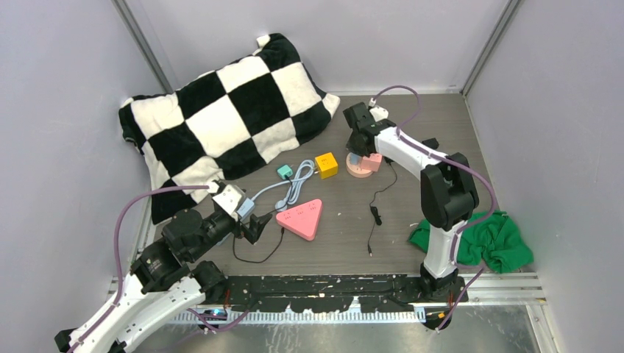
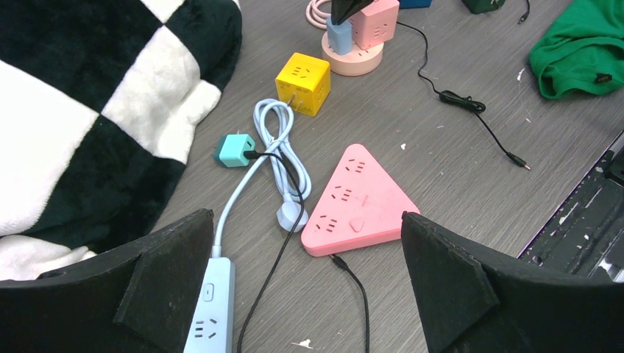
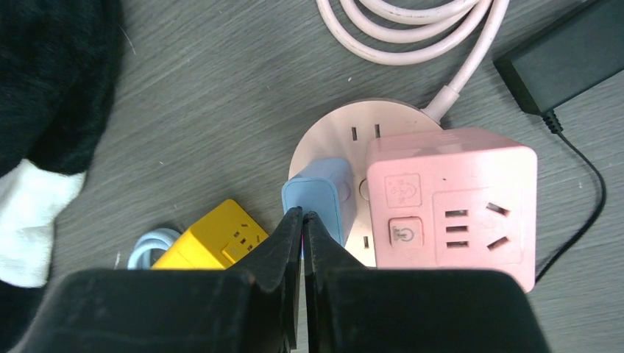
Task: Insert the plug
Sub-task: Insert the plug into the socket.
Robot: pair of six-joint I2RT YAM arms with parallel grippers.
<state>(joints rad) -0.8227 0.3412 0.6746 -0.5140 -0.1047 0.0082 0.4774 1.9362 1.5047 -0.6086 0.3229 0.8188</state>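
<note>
A light blue plug [image 3: 316, 195] stands upright on the round pink socket base [image 3: 346, 132], beside a pink cube socket [image 3: 452, 198] on the same base. My right gripper [image 3: 302, 215] is shut, with nothing between its fingers, and its tips rest at the plug's near top edge. In the top view the right gripper [image 1: 357, 151] hangs over the plug [image 1: 355, 159] at the back of the table. My left gripper [image 2: 305, 217] is open and empty, high over the table near a pink triangular power strip [image 2: 360, 198].
A yellow cube socket [image 2: 302, 82], a teal adapter [image 2: 235, 149] and a light blue power strip [image 2: 212, 309] with coiled cable lie left of centre. A black cable [image 1: 374, 213] trails right of the triangle. The checkered pillow [image 1: 221, 118] fills the back left; a green cloth [image 1: 486, 239] lies right.
</note>
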